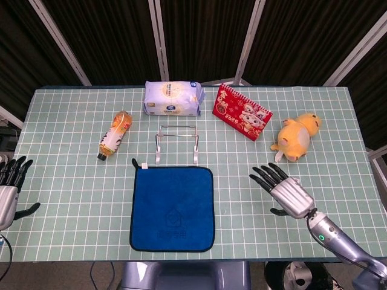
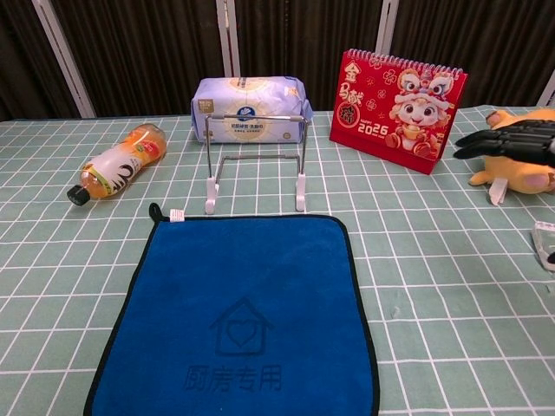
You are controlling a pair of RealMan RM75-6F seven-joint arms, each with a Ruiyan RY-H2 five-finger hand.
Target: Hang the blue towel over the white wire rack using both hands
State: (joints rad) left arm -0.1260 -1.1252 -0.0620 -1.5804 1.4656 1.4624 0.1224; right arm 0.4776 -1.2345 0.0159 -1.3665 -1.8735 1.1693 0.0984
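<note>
1. Reaching for the blue towel (image 1: 172,208) is the step in hand; it lies flat at the near middle of the table (image 1: 72,199), just near of the white wire rack (image 1: 176,144), which stands bare.
2. Each hand should probably pinch one far corner, then lift evenly so the cloth drapes over the top bar.
3. Right hand (image 1: 284,190) hovers to the right of the towel, fingers spread, holding nothing.
4. Left hand (image 1: 11,190) sits at the near left edge, fingers apart, empty, well apart from the towel.

Towel (image 1: 172,208) before rack (image 1: 176,144)
</note>
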